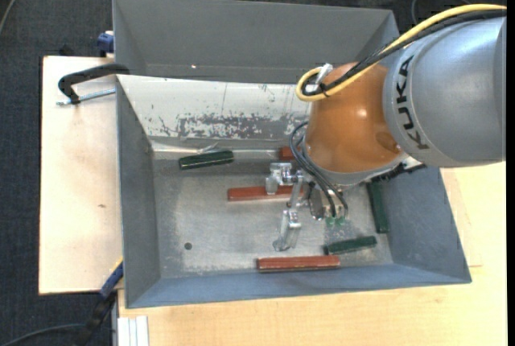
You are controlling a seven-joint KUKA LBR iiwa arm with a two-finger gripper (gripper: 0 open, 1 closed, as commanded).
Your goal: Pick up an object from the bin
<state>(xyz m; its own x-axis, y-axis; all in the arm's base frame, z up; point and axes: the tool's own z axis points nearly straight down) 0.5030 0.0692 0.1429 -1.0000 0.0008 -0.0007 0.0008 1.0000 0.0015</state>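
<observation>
My gripper [286, 201] hangs low in the middle of the bin, under the orange wrist cover. It stands open. One metal fingertip [281, 174] is on the far side and the other on the near side of the right end of a red-brown stick [253, 194]. That stick lies flat on the bin floor and runs left to right. I cannot tell whether the fingers touch it. A green stick [351, 244] lies just right of the near fingertip. Another red-brown stick [298, 262] lies along the front wall.
A dark green stick [206, 161] lies at the back left of the floor. A further dark green stick [378, 208] lies along the right wall, and a small red piece [285, 152] shows behind the gripper. The arm covers the bin's right rear part.
</observation>
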